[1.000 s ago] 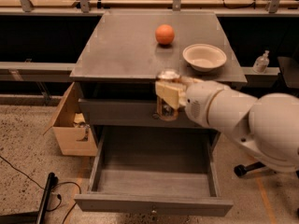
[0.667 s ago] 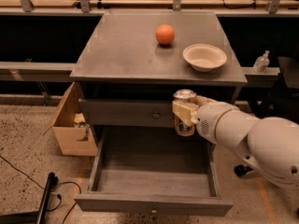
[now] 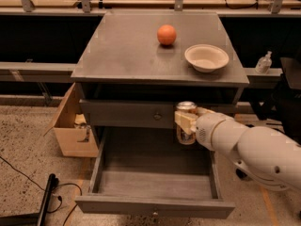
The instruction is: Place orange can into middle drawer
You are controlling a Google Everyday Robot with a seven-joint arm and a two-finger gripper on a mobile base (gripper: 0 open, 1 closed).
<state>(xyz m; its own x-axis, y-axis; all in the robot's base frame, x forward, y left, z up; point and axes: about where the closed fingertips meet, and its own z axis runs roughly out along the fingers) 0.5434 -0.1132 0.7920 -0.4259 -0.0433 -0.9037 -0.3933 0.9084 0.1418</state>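
My gripper is shut on the orange can, a small can with a shiny top and a coppery label. It holds the can upright in front of the upper drawer's front, above the back right part of the open middle drawer. The drawer is pulled out, with a bare grey floor and low side walls. My white arm reaches in from the right.
A round orange fruit and a white bowl sit on the grey cabinet top. A cardboard box stands left of the cabinet. A black cable and stand lie on the floor at left.
The gripper with the can has moved right and lower, from beside the cabinet top's front edge down toward the open drawer.
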